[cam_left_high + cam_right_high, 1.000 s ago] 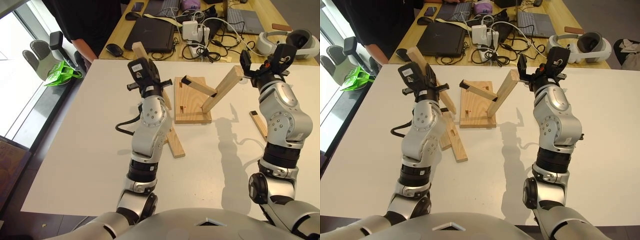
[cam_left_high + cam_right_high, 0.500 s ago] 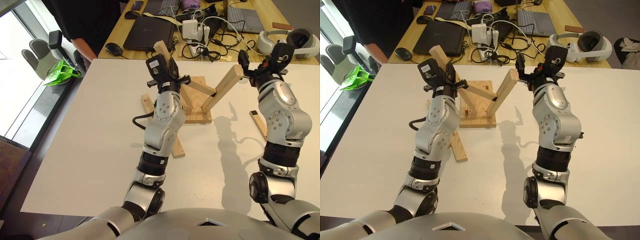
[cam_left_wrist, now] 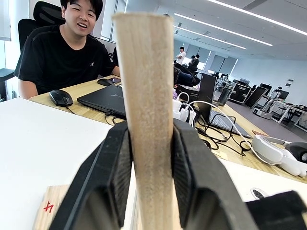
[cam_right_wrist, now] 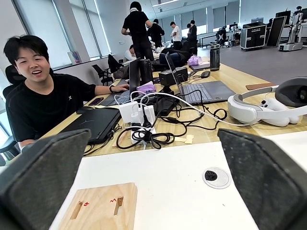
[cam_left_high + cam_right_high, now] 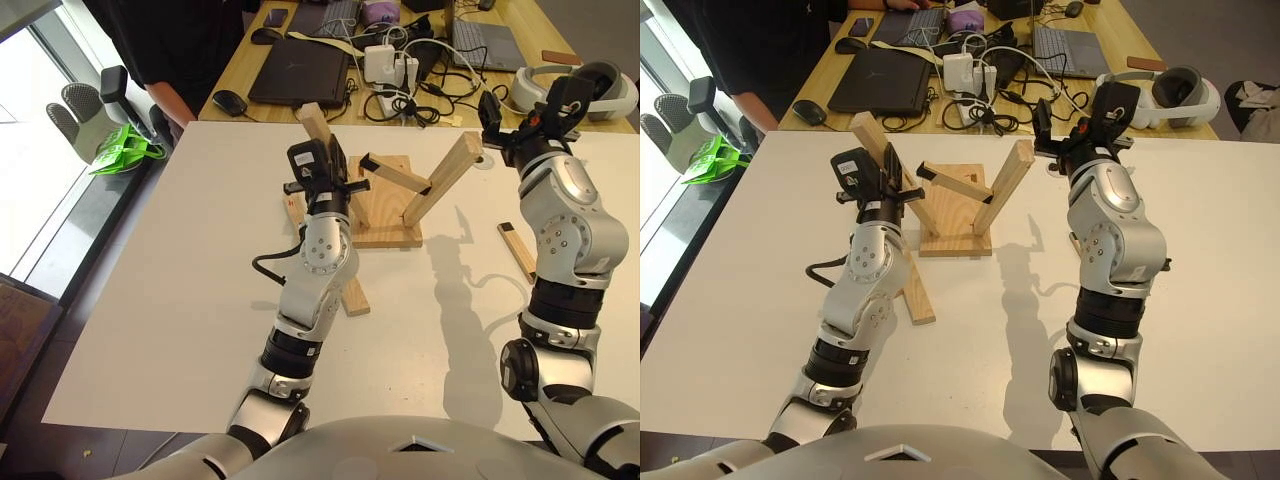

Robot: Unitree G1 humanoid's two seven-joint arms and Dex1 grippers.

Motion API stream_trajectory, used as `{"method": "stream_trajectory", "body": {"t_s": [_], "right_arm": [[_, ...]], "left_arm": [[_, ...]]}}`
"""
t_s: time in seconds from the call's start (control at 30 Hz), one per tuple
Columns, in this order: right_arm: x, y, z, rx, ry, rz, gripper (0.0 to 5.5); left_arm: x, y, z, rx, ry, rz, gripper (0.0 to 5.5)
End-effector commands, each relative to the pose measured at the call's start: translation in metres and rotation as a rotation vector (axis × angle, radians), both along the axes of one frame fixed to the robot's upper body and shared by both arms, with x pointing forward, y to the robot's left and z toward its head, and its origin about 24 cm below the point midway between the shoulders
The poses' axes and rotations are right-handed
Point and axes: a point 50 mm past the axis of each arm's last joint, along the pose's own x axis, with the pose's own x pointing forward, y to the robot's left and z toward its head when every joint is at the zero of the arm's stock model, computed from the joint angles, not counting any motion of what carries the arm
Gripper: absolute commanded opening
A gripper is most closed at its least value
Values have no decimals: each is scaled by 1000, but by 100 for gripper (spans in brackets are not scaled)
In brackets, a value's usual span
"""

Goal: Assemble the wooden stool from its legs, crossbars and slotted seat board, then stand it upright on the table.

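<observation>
While looking down from the head, finds the left gripper [image 5: 322, 150] pinching a pale square-section wooden leg [image 5: 311, 113], held raised and slightly tilted by the left edge of the flat light wooden seat board with slots [image 5: 385, 228]. Finds that board lying flat on the white worktop [image 5: 200, 250], with a second wooden leg [image 5: 445, 175] planted in it and leaning to the right. Notes a short wooden crossbar [image 5: 398, 175] slanting from that leg's middle up toward the left gripper. Places the right gripper [image 5: 515, 125] spread wide, close to the leaning leg's top end but apart from it. Notes a loose flat wooden plank [image 5: 352, 297] on the worktop under the left arm, and another short wooden piece [image 5: 517, 250] lying beside the right arm.

From the left wrist, shows both black fingers [image 3: 112, 182] pressed against opposite faces of the held leg, with the end of a loose wooden piece at lower left.

From the right wrist, shows the two dark pads [image 4: 38, 182] set far apart, and the seat board, two slots visible, on the worktop ahead.
</observation>
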Motion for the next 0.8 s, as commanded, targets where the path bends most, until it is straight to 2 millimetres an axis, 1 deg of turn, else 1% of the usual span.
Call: {"method": "stream_trajectory", "body": {"t_s": [0.03,0.17,0.27,0.4,0.47,0.6,0.67,0.8], "right_arm": [[2,1,6,-11,-20,2,494],[4,1,8,-17,-28,6,494],[4,1,9,-21,-30,5,494],[4,3,9,-21,-33,9,494],[5,4,9,-20,-34,15,494],[9,12,12,-20,-42,44,494],[9,8,14,-28,-45,37,494],[7,0,14,-36,-48,12,494]], "left_arm": [[-14,-11,-28,-83,162,36,103],[-14,-5,-32,-80,176,76,103],[-13,-6,-35,-80,186,79,103],[-6,-13,-30,-53,155,77,103],[-1,-21,-27,-37,132,60,103],[5,-28,-26,-19,111,60,103],[2,-29,-26,4,94,50,103],[-21,-17,-28,44,91,31,103]]}}
